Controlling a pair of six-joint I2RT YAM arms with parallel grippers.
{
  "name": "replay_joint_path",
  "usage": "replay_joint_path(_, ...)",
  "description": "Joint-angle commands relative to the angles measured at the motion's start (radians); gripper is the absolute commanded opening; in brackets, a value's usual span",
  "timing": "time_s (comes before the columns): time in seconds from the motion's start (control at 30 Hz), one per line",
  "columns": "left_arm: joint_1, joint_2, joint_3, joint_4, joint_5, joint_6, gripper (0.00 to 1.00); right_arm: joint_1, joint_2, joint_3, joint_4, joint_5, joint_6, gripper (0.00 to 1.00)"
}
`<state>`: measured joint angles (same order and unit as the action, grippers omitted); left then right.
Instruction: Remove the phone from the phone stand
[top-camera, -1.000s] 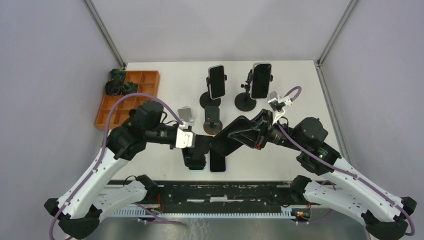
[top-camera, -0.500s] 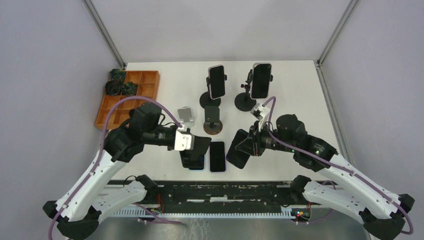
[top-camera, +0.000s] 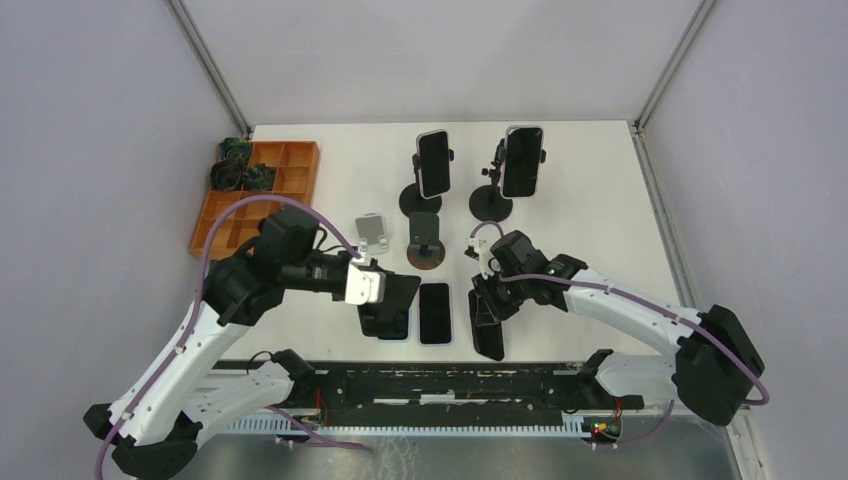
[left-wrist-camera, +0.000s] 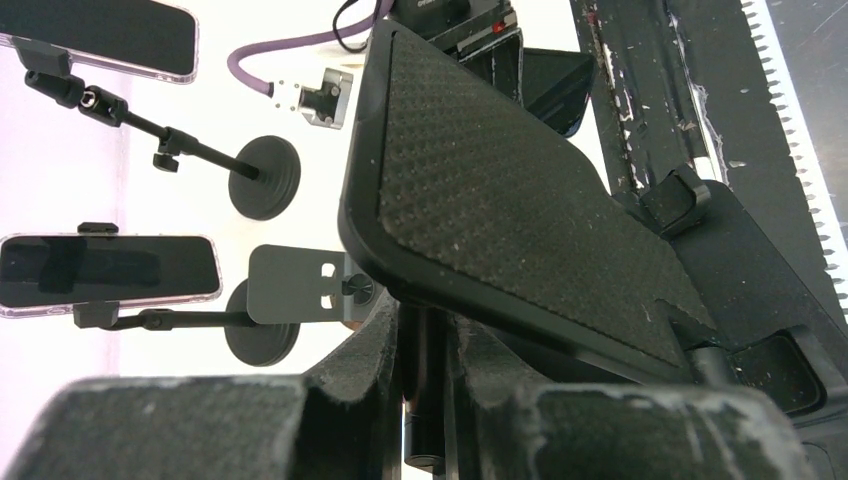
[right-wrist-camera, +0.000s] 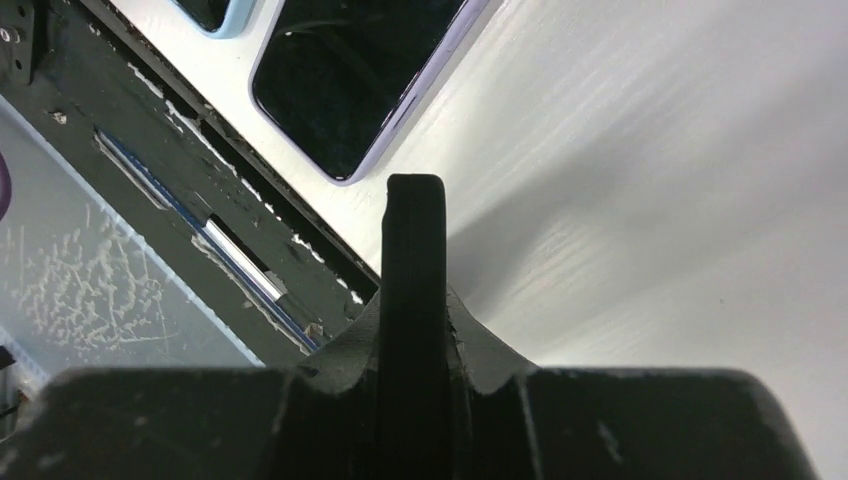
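Lower centre, right pincer (top-camera: 489, 303) clamps a black phone (top-camera: 488, 337) edge-on; left pincer (top-camera: 384, 292) grips a textured phone (left-wrist-camera: 500, 190) stand.

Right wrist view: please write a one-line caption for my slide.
Right tool holds a dark phone edge-on over the white table, near a lavender-edged phone lying flat.

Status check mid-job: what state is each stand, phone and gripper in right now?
Rear left phone: mounted on rear left stand.
Rear right phone: mounted on rear right stand.
Middle stand: empty.
Purple phone: flat on table, screen up.
Left gripper: jaws shut on textured black slab.
Right gripper: jaws shut on black phone, held edge-on.
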<state>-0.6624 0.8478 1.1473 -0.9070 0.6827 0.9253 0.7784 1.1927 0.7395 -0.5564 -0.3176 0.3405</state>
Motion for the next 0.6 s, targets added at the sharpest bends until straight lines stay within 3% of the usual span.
replay_joint_path(0.0, 0.001, -0.01, 0.04, 0.008, 0.026, 0.041, 0.02, -0.057, 0.057, -0.001, 0.149, -0.16, -0.053, 0.0)
replay_joint_path(0.23, 0.001, -0.002, 0.048, 0.007, 0.03, 0.048, 0.02, -0.106, 0.242, -0.005, 0.233, -0.269, -0.079, 0.0)
replay_joint_path(0.4, 0.001, -0.002, 0.043, 0.008, 0.032, 0.047, 0.02, -0.111, 0.356, 0.026, 0.229, -0.163, -0.094, 0.04)
replay_joint_path(0.57, 0.001, -0.007, 0.041, 0.007, 0.028, 0.047, 0.02, -0.136, 0.354, -0.033, 0.303, -0.049, -0.023, 0.05)
